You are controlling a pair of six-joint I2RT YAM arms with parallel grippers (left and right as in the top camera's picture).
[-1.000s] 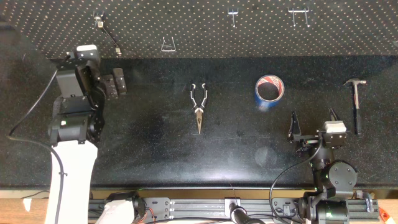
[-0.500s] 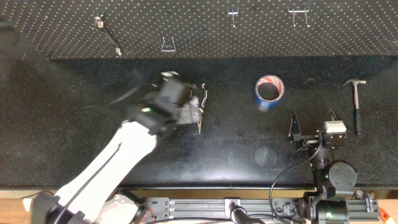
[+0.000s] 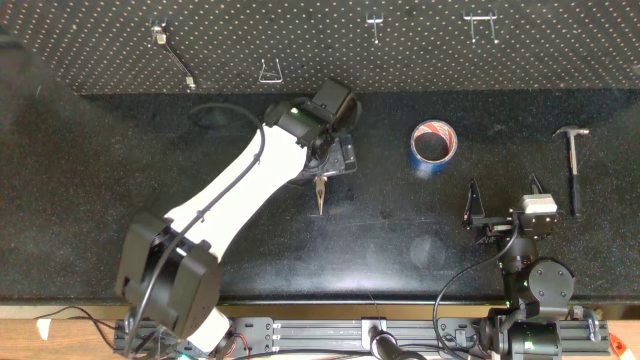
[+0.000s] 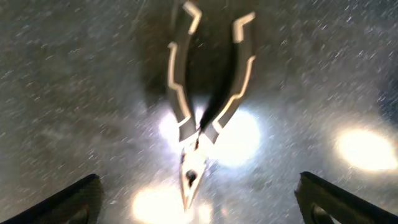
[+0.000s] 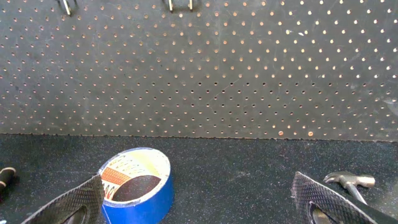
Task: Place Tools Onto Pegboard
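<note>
On the desk (image 3: 200, 230), near its middle, pliers (image 4: 194, 155) lying flat, well short of the pegboard (image 3: 400, 50), left fingers (image 4: 71, 199) released, spread wide over them, right fingers (image 3: 470, 200) also released, low at right, facing tape (image 3: 433, 143) and hammer (image 3: 573, 170)

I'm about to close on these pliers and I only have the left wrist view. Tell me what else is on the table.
Observer: A blue tape roll sits to the right of the pliers, well apart from them.
Operator: Keep going, farther out.
Observer: A hammer lies near the table's right end, its head toward the pegboard.
Operator: Report the other arm.
Observer: The right gripper is open and holds nothing. It is at the front right, between the tape roll and the hammer, and faces the pegboard.
</note>
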